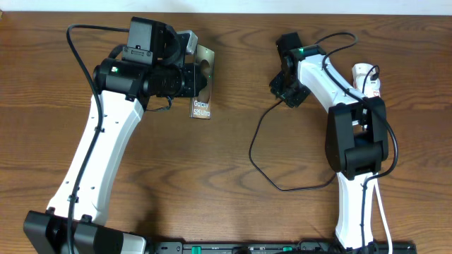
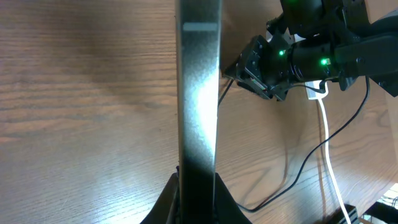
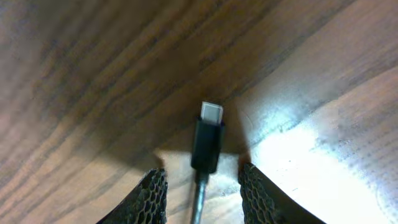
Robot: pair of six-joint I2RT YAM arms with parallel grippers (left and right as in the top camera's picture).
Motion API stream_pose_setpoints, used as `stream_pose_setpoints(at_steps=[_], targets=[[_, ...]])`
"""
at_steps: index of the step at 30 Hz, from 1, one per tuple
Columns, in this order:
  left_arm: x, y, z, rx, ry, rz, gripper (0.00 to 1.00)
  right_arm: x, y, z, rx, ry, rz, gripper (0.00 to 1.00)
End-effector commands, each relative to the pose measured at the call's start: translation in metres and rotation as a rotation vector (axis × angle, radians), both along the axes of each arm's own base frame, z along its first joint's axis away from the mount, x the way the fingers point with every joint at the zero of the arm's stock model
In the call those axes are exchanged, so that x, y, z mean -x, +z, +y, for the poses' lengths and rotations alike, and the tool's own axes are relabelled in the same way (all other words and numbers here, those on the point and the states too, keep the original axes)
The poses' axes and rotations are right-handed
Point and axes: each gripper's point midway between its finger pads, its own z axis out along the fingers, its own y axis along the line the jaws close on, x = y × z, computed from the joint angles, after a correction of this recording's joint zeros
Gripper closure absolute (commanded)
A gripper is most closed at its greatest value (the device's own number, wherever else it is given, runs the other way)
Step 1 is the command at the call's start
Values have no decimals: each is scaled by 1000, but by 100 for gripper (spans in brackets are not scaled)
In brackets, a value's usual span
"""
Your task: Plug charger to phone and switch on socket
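Observation:
My left gripper (image 1: 191,74) is shut on the phone (image 1: 202,99), a dark slab with white lettering, held on edge at the back left of the table. In the left wrist view the phone (image 2: 199,93) stands edge-on between the jaws of that gripper (image 2: 198,193). My right gripper (image 1: 286,88) is down at the end of the charger (image 1: 256,152). Its connector tip (image 3: 208,140) lies on the wood between the mesh fingers (image 3: 152,196) of the right gripper (image 3: 202,193), with a gap on each side. The white socket (image 1: 369,79) lies at the far right, partly hidden behind the right arm.
The charger's black cable loops across the middle right of the table (image 1: 233,176) and runs back under the right arm. A white cord (image 2: 329,155) trails toward the front edge. The right arm (image 2: 311,56) sits well apart from the phone.

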Motion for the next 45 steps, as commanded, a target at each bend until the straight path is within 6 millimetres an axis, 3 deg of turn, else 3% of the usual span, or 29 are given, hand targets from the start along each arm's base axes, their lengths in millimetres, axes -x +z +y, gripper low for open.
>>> stream_pose_setpoints(at_steps=[1,15,23,28,37,39,45], targets=[[1,5,-5,18,-33,-21,93,15,-29,7,-36,62,86,64],[0,6,-5,19,-33,-25,93,23,-27,46,-98,231,76,65],[0,6,-5,19,-33,-25,93,36,-21,53,-90,254,108,65],[-2,7,-6,21,-33,-36,93,42,-6,60,-101,300,102,63],[-9,12,-7,40,-14,-57,93,49,41,77,-128,384,34,60],[-12,15,-8,55,3,-65,93,51,46,82,-129,402,25,58],[-21,23,-10,88,35,-89,93,48,47,75,-105,369,21,38]])
